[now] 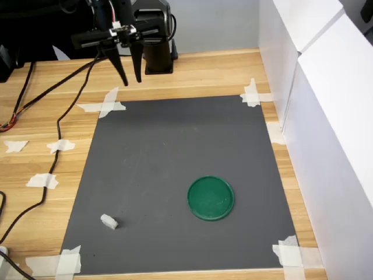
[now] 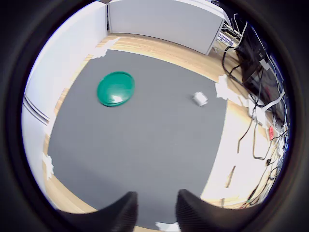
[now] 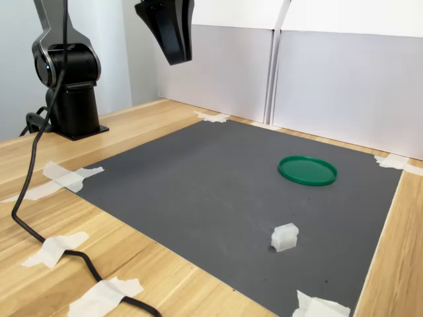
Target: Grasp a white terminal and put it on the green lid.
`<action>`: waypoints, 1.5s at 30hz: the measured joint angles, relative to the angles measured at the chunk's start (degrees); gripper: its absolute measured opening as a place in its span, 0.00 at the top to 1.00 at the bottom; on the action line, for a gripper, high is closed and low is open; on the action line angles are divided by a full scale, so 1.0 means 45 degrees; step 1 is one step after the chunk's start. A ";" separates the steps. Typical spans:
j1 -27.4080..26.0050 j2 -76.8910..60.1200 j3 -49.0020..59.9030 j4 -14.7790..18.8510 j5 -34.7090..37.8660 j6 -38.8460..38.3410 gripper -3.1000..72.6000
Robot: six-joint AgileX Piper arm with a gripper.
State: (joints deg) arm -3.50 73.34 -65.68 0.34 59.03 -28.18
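jaws slightly apart, nothing between them; gripper (image 1: pixel 130 79) high near arm base, off mat's far edge, likely staging for approach. white terminal (image 1: pixel 109 221) alone on grey mat (image 1: pixel 175 151), near front corner. green lid (image 1: pixel 210 198) well apart, bare.

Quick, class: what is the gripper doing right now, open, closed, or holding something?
Gripper: open and empty, raised above the far edge of the grey mat, well away from the white terminal.
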 joint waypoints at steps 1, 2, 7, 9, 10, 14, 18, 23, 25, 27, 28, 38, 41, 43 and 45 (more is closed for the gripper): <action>0.0000 0.0171 -0.0229 -0.0222 0.0000 -0.0017 0.29; 0.0000 0.0336 -0.0441 -0.0330 0.0039 -0.0058 0.21; 0.0000 0.1156 -0.1653 0.0064 0.0855 -0.0347 0.03; 0.0000 0.1518 -0.2227 0.0469 0.1216 -0.0373 0.02; 0.0000 0.1666 -0.2459 0.0598 0.1404 -0.0372 0.02; 0.0000 0.2476 -0.3451 0.0878 0.1919 -0.0384 0.01; 0.0000 0.3416 -0.4283 0.0881 0.2256 -0.0384 0.01; -0.0058 0.4490 -0.5128 0.0881 0.2429 -0.0299 0.01; -0.0213 0.4869 -0.5446 0.1027 0.2428 -0.0124 0.01; -0.0506 0.5260 -0.5854 0.1154 0.2428 0.0071 0.01; -0.0654 0.5449 -0.6081 0.1171 0.2428 0.0094 0.01; -0.0938 0.7373 -0.9134 0.0840 0.2468 0.0066 0.01; -0.0938 0.7897 -1.0006 0.0619 0.2479 0.0066 0.02; -0.0938 0.8131 -1.0268 0.0424 0.2467 0.0066 0.03; -0.0938 0.8293 -1.0284 0.0381 0.2478 0.0062 0.03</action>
State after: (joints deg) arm -7.73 110.66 -111.96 2.05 70.18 -27.91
